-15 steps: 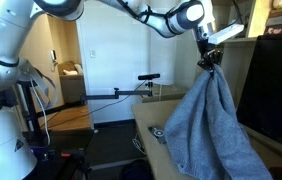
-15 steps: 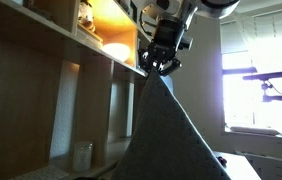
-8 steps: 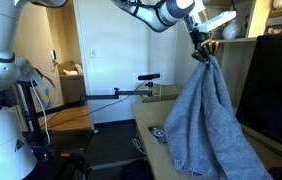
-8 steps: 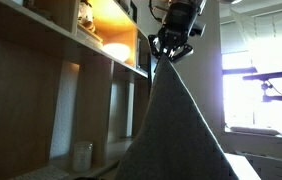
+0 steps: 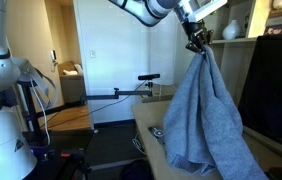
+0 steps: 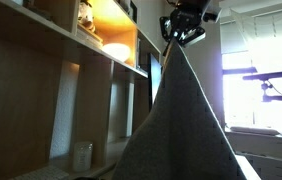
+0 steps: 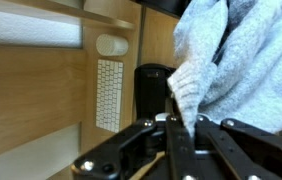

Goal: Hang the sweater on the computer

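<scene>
Sweater [image 5: 206, 115] hangs near in 1 long drape, hem down at desk [image 5: 144, 115] level. Gripper [image 5: 197, 42] jaws are clamped on its top bunch, held high, probably to clear the computer [image 5: 276, 90]. Computer stands just right and farther, not yet draped.

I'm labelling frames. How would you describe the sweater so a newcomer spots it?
Find the big black monitor in an exterior view. Beside it, the grey-blue sweater hangs from the shut gripper. It is the only soft, draped thing in view.
</scene>
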Motion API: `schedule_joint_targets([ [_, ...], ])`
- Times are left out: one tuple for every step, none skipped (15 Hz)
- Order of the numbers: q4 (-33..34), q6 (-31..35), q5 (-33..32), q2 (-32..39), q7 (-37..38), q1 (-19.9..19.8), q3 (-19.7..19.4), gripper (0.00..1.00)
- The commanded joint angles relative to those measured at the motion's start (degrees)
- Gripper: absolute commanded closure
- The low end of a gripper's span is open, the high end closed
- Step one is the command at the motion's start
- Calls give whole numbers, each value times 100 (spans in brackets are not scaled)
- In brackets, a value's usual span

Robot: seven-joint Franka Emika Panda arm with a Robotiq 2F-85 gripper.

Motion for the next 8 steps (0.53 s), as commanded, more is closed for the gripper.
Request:
schedule_joint_targets([
  [-707, 444, -237, -652, 439, -24, -50, 94],
  [-703, 454, -276, -660, 480, -25, -47, 94],
  [-735, 419, -303, -692, 490, -36, -41, 94],
  [-393, 205, -149, -403, 290, -44, 32, 94],
  [-416, 200, -153, -427, 292, -44, 34, 94],
  [-417, 199, -153, -415, 291, -44, 35, 94],
  [-418, 199, -153, -393, 291, -44, 35, 94],
  [-409, 189, -155, -369, 293, -41, 38, 94],
])
